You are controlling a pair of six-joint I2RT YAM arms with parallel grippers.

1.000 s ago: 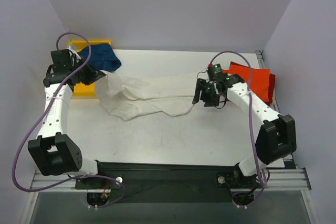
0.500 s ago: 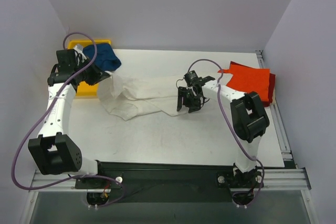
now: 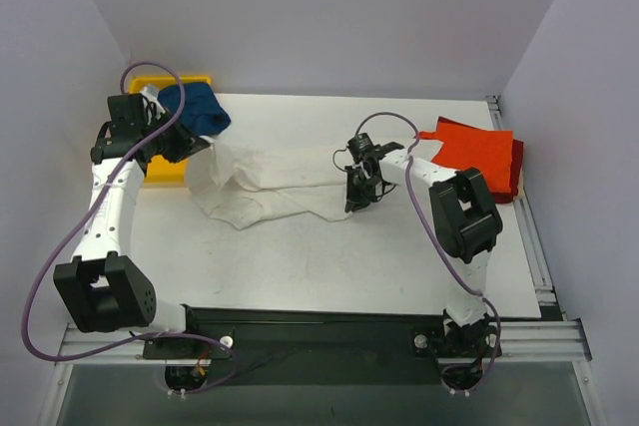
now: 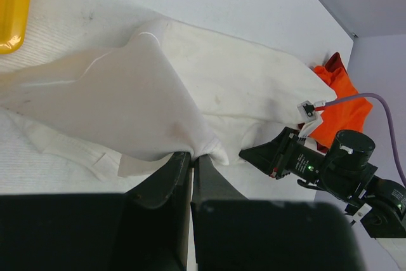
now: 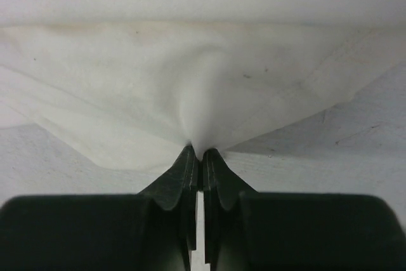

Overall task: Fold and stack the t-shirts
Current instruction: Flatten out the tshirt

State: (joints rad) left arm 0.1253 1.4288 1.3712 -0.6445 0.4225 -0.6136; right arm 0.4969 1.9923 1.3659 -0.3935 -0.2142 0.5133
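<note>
Jaws on both our grippers are pinched tight on the off-white t-shirt [image 3: 265, 182]. Our left gripper [image 4: 191, 157] clamps a raised fold toward the left of the frame, and our right gripper [image 5: 196, 153] nips an edge near the centre of the table [image 3: 329, 256]. Between them the cloth lies rumpled and drawn out across the surface. We see the dark blue t-shirt [image 3: 197, 107] bunched at upper left, partly over the yellow bin [image 3: 160, 172]. The orange-red t-shirt [image 3: 477, 150] lies on a dark red t-shirt [image 3: 516, 175] at the right edge.
</note>
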